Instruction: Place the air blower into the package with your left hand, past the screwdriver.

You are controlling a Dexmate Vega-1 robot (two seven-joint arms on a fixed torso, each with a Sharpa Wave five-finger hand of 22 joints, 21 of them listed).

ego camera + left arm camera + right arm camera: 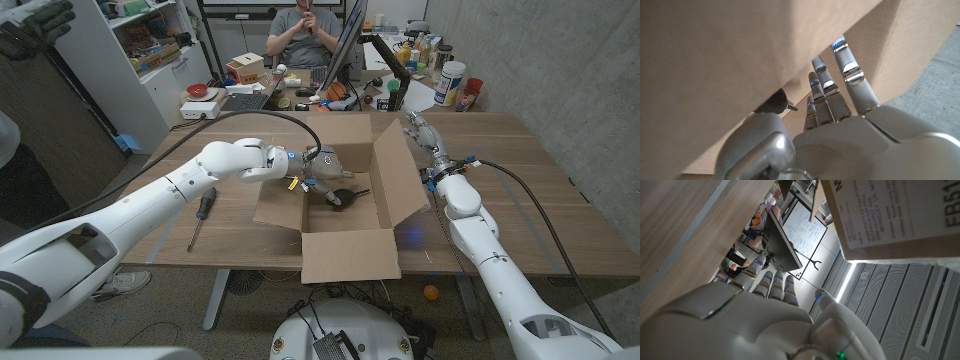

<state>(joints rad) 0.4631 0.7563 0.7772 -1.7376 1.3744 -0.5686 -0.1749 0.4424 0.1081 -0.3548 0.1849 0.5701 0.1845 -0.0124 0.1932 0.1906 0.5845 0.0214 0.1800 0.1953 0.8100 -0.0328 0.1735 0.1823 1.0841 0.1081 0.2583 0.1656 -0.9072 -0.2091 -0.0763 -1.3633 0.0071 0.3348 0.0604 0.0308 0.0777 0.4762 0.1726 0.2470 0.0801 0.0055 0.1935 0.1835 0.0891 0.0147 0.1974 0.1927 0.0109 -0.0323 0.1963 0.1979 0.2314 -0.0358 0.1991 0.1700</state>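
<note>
A wide wooden bench [500, 150] carries an open cardboard package [340, 205], its flaps folded outward so the inside can be reached from above. A person sits at a cluttered desk behind the bench.

The robot's left arm reaches from the near left across the bench to the package's left wall. Its left hand [318, 172] hangs over the opening, just above the air blower [342, 197], a dark rounded bulb with a thin nozzle that lies inside the package on its floor. In the left wrist view the fingers [850, 70] stretch straight and slightly apart along the cardboard wall, holding nothing, with the blower beside them; I judge the blower already delivered and let go.

The right hand [425, 135] stands by the package's far right flap, fingers extended and apart, gripping nothing, probably waiting out of the way.

A screwdriver [201, 215] with a dark handle lies on the bench left of the package, beside the left forearm, which passes over that stretch.
</note>
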